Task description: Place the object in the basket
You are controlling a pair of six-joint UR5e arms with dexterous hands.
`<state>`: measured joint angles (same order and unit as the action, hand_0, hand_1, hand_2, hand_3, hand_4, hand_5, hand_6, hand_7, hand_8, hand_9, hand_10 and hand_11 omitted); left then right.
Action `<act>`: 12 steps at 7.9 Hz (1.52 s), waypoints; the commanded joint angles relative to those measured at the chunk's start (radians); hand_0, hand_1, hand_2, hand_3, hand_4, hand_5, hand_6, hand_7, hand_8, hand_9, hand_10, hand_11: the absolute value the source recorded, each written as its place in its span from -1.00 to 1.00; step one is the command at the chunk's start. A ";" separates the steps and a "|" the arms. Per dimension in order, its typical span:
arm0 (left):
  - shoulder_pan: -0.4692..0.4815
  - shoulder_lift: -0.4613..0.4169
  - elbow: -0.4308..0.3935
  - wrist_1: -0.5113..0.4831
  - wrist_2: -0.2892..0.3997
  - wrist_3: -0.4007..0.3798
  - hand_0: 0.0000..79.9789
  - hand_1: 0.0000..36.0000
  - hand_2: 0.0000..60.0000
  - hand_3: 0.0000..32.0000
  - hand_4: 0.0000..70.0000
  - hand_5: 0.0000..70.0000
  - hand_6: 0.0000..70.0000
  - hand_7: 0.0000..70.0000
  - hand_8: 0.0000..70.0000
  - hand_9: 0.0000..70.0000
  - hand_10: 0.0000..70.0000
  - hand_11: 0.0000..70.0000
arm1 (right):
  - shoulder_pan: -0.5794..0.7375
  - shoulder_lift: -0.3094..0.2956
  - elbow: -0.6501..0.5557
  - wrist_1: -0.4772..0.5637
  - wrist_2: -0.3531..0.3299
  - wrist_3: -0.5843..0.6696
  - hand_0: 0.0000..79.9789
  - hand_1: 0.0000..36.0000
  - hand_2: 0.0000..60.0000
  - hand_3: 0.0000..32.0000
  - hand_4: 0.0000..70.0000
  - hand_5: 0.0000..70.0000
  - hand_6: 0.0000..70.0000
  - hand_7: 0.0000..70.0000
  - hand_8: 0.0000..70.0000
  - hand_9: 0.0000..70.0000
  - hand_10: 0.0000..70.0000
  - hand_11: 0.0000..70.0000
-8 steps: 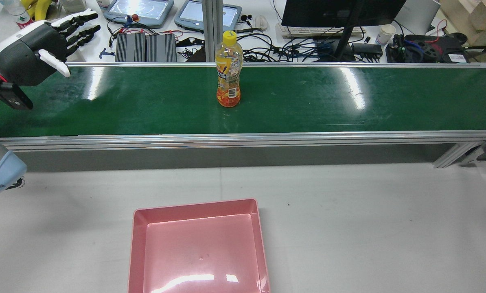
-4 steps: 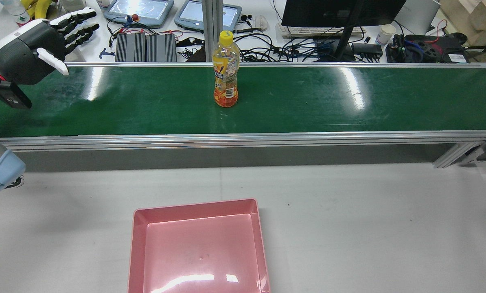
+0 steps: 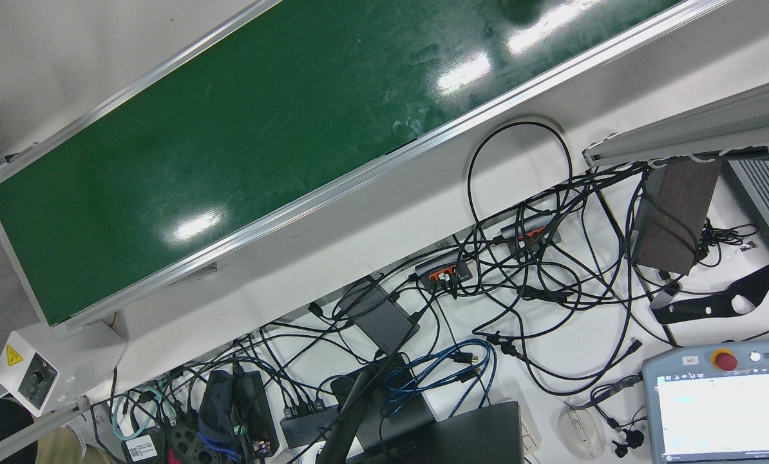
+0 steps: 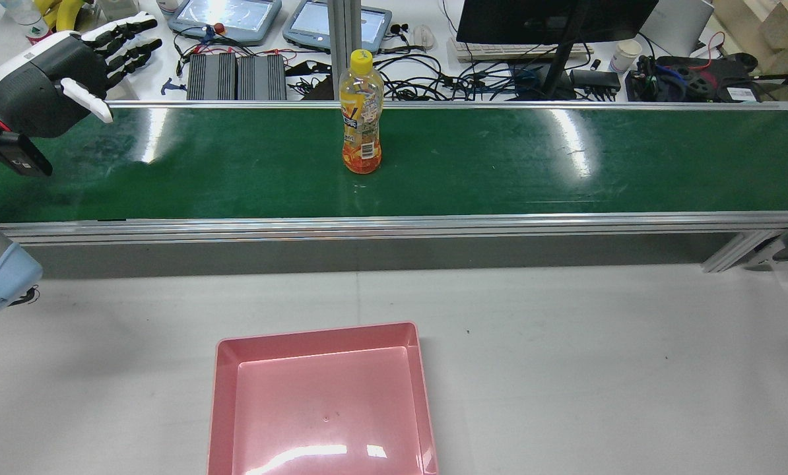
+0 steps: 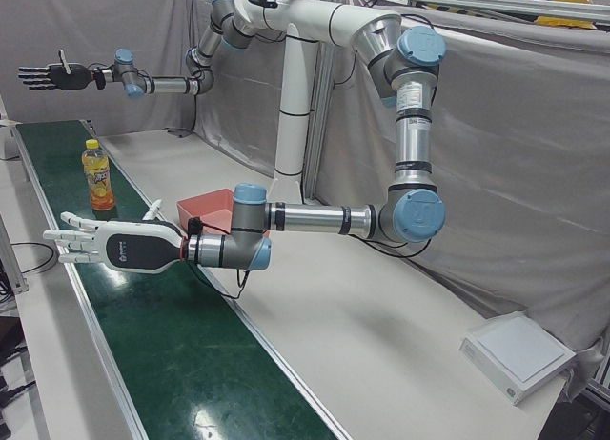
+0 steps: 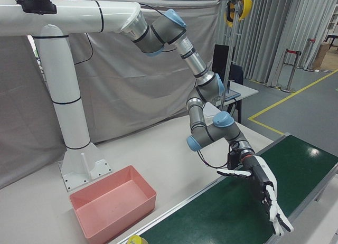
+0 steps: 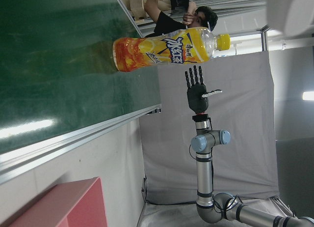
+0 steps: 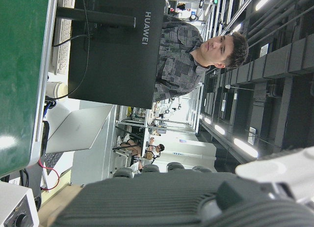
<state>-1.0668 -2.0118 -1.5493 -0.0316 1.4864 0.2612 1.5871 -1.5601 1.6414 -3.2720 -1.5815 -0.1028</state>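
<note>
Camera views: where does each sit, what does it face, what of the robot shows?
Rear view: high behind, facing forward over basket, belt, bottle; left hand at left.
Front view: overhead, belt end and cables; no arm.
Left-front view: corner, along the belt; left hand near, right hand far.
Right-front view: other corner; left hand, basket.
Left hand view: sideways, facing bottle and right hand.
Right hand view: sideways, facing monitor; its own back.
Shared: bottle in rear and left hand views.
</note>
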 commanded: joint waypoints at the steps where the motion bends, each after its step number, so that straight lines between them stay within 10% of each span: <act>1: 0.011 -0.025 -0.002 0.015 0.000 0.006 0.59 -0.81 -1.00 -0.86 -0.61 -0.54 -1.00 -0.96 -0.78 -0.71 -0.96 -0.90 | -0.001 0.000 0.000 0.000 0.000 0.000 -1.00 -1.00 -1.00 -1.00 -1.00 -1.00 -1.00 -1.00 -1.00 -1.00 -1.00 -1.00; 12: 0.126 -0.140 0.000 0.091 -0.003 0.061 0.61 -0.77 -1.00 -0.90 -0.61 -0.53 -1.00 -0.95 -0.77 -0.70 -0.95 -0.89 | 0.001 0.000 0.000 0.000 0.000 0.000 -1.00 -1.00 -1.00 -1.00 -1.00 -1.00 -1.00 -1.00 -1.00 -1.00 -1.00 -1.00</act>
<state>-0.9638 -2.1289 -1.5496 0.0553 1.4844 0.3229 1.5865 -1.5600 1.6414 -3.2720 -1.5815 -0.1031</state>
